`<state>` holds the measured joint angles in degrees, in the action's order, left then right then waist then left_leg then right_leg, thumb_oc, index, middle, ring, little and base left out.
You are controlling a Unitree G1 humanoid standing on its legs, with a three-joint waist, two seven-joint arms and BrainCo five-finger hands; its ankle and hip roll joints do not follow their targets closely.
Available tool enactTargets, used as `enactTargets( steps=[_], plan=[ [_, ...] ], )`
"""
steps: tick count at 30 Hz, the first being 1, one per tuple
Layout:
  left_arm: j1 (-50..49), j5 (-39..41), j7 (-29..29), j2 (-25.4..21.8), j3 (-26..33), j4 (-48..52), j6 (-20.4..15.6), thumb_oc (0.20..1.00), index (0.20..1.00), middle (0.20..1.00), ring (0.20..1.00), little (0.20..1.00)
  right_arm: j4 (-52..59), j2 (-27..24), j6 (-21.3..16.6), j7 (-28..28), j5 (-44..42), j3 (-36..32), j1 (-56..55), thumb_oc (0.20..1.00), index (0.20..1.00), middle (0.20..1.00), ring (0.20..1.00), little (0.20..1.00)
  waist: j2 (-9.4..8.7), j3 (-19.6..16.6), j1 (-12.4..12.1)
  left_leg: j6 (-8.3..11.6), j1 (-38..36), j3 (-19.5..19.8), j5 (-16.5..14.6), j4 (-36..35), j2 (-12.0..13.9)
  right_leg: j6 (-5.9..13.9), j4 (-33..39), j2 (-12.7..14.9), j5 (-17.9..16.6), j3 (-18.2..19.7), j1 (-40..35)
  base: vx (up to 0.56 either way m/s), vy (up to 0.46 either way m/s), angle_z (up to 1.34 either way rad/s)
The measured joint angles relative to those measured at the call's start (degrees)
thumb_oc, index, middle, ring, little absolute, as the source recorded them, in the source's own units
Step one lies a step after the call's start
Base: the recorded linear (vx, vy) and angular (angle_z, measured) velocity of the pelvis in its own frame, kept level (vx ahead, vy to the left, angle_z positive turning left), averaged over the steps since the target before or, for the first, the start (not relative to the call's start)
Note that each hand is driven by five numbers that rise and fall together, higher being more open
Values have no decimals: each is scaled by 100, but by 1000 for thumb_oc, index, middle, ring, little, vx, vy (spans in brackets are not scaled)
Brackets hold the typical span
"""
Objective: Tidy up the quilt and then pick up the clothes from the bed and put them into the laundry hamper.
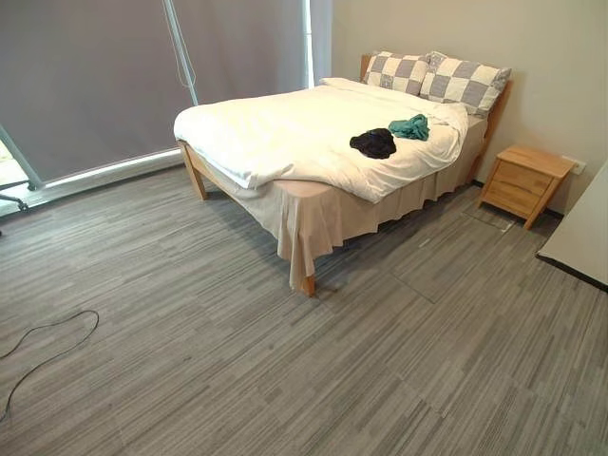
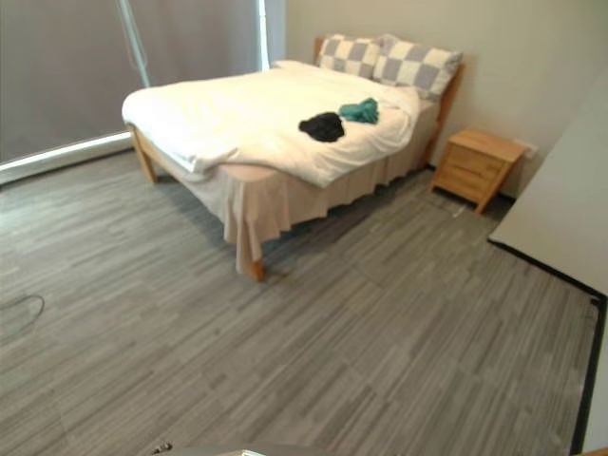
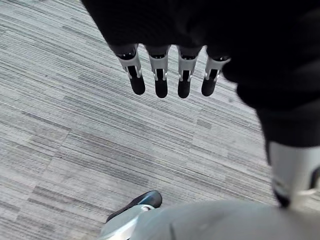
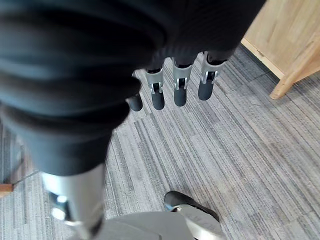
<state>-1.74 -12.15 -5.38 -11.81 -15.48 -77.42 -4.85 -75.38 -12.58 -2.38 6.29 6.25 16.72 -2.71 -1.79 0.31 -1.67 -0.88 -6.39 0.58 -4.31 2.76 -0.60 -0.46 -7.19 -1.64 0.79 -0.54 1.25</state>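
A wooden bed [image 1: 306, 214] stands across the room, covered by a rumpled white quilt [image 1: 285, 133] that hangs over its near side. On the quilt lie a black garment [image 1: 373, 143] and a teal garment [image 1: 410, 126], close together toward the pillow end. My left hand [image 3: 170, 75] hangs over the grey floor, fingers straight, holding nothing. My right hand [image 4: 175, 85] also hangs over the floor with straight fingers, empty.
Two checked pillows [image 1: 432, 78] lean on the headboard. A wooden nightstand [image 1: 524, 180] stands right of the bed against the wall. A pale panel [image 1: 581, 233] juts in at the right edge. Grey blinds [image 1: 95, 76] cover the windows beyond the bed. Wood-look floor [image 1: 285, 361] stretches between me and the bed.
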Motion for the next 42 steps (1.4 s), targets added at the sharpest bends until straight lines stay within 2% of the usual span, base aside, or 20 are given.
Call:
enactTargets(
  steps=[11,18,20,22,24,25,26,28,30,32,33,34,35,36,37,38,39,40,41,42],
  plan=[
    [87,-17,10,-25,-209,66,-4,1000,1000,1000,1000,1000,-51,16,34,4,1,-3,29,1000,1000,1000,1000,1000,59,7,10,-33,-82,-31,103,-210,-54,40,441,36,-214,86,-139,37,7,-1],
    [220,-33,24,-41,-247,86,11,1000,1000,1000,1000,1000,-55,0,56,6,-6,-48,131,1000,1000,1000,1000,1000,96,219,7,-59,-85,-58,155,-363,-51,40,422,27,-247,102,-68,62,35,-2],
    [369,-34,31,-86,-324,106,31,1000,1000,1000,1000,1000,-50,-6,69,9,-8,-47,278,1000,1000,1000,1000,1000,54,436,0,-65,-72,-163,173,-374,-88,56,73,26,-246,114,168,23,50,-23],
    [474,-39,44,-121,-330,106,43,1000,1000,1000,1000,1000,9,-27,74,14,-14,-59,516,1000,1000,1000,1000,1000,76,683,61,-105,-78,-273,271,-466,-29,311,-696,56,-87,57,570,120,44,-18],
    [579,-40,48,-146,-316,109,48,1000,1000,1000,1000,1000,7,-30,79,29,-25,-206,602,1000,1000,1000,1000,1000,69,850,136,-195,-200,-337,247,-598,-29,417,-1465,44,-112,-15,996,150,15,-22],
    [596,-41,48,-163,-309,108,89,1000,1000,1000,1000,1000,48,-22,79,46,-71,-290,698,1000,1000,1000,1000,1000,109,963,227,-233,-319,-418,278,-701,25,710,-2245,156,57,-260,1348,362,-47,-18],
    [583,-41,41,-161,-269,112,116,1000,1000,1000,1000,1000,17,2,115,58,-89,-302,614,1000,1000,1000,1000,1000,103,966,296,-224,-429,-454,225,-728,3,777,-2471,304,143,-336,1535,508,-78,-14],
    [567,-42,44,-170,-219,34,147,1000,1000,1000,1000,1000,11,12,110,107,-217,-533,534,1000,1000,1000,1000,1000,11,966,336,-149,-521,-465,-86,-761,-93,664,-2035,767,212,-603,1797,634,-138,-25],
    [618,-51,37,-174,-217,17,160,1000,1000,1000,1000,1000,-55,12,123,107,-280,-567,444,1000,1000,1000,1000,1000,1,951,528,-97,-495,-332,-136,-729,-82,761,-512,971,147,-539,1853,445,-105,19],
    [633,-202,25,-153,-207,-5,151,1000,1000,1000,1000,1000,-223,26,220,107,-287,-673,321,1000,1000,1000,1000,1000,27,902,755,-49,-420,-139,-338,-587,44,909,597,1124,51,-567,1830,468,-124,44],
    [548,-238,16,-157,-216,-19,132,1000,1000,1000,1000,1000,-265,25,251,105,-287,-693,147,1000,1000,1000,1000,1000,74,908,873,23,-778,-113,-492,-702,177,922,443,1085,45,-543,1878,776,-252,25],
    [407,-272,7,-125,-206,-102,159,1000,1000,1000,1000,1000,-259,0,203,108,-286,-732,62,1000,1000,1000,1000,1000,147,744,988,162,-908,-5,-708,-751,366,851,207,1017,-188,-453,1852,583,-224,43],
    [404,-282,17,25,-239,-242,148,1000,1000,1000,1000,1000,-455,-68,243,105,-285,-745,2,1000,1000,1000,1000,1000,470,614,1202,133,-1079,164,-963,-774,862,771,-317,630,-370,-649,1858,826,-437,77],
    [346,-321,19,52,-271,-262,134,1000,1000,1000,1000,1000,-514,-90,257,99,-280,-732,-27,1000,1000,1000,1000,1000,642,583,1234,238,-1244,267,-806,-697,1105,747,-599,373,-373,-717,1816,615,-322,53],
    [374,-374,20,30,-263,-135,135,1000,1000,1000,1000,1000,-534,-62,261,98,-245,-742,58,1000,1000,1000,1000,1000,597,625,1149,553,-1181,301,-520,-199,1167,536,-766,280,-343,-732,1701,647,-488,3],
    [378,-387,-1,34,-282,22,136,1000,1000,1000,1000,1000,-628,22,268,92,-210,-776,126,1000,1000,1000,1000,1000,281,617,1056,858,-589,278,-278,1423,975,264,-759,362,-208,-759,1465,216,-230,-31],
    [441,-376,-46,86,-323,101,119,1000,1000,1000,1000,1000,-492,-84,186,103,-171,-756,123,1000,1000,1000,1000,1000,216,456,901,1068,486,476,402,3583,875,53,-394,329,-236,-898,1108,476,-436,-40],
    [404,-375,-52,17,-234,343,110,1000,1000,1000,1000,1000,-212,-148,221,110,-166,-722,49,1000,1000,1000,1000,1000,175,396,834,1072,903,686,1241,4295,601,-458,-290,291,-286,-873,961,426,-239,-39],
    [512,-356,-126,22,-200,386,75,1000,1000,1000,1000,1000,-10,-289,231,109,-155,-605,179,1000,1000,1000,1000,1000,178,418,644,1064,1597,781,1510,5439,366,-591,-78,204,-210,-778,715,742,-268,-79],
    [644,-194,-167,-28,-216,303,33,1000,1000,1000,1000,1000,-75,-278,249,115,-142,-355,365,1000,1000,1000,1000,1000,-117,473,451,762,1764,515,899,5159,-4,-582,100,282,-413,-500,545,457,-73,-90]
  ],
)
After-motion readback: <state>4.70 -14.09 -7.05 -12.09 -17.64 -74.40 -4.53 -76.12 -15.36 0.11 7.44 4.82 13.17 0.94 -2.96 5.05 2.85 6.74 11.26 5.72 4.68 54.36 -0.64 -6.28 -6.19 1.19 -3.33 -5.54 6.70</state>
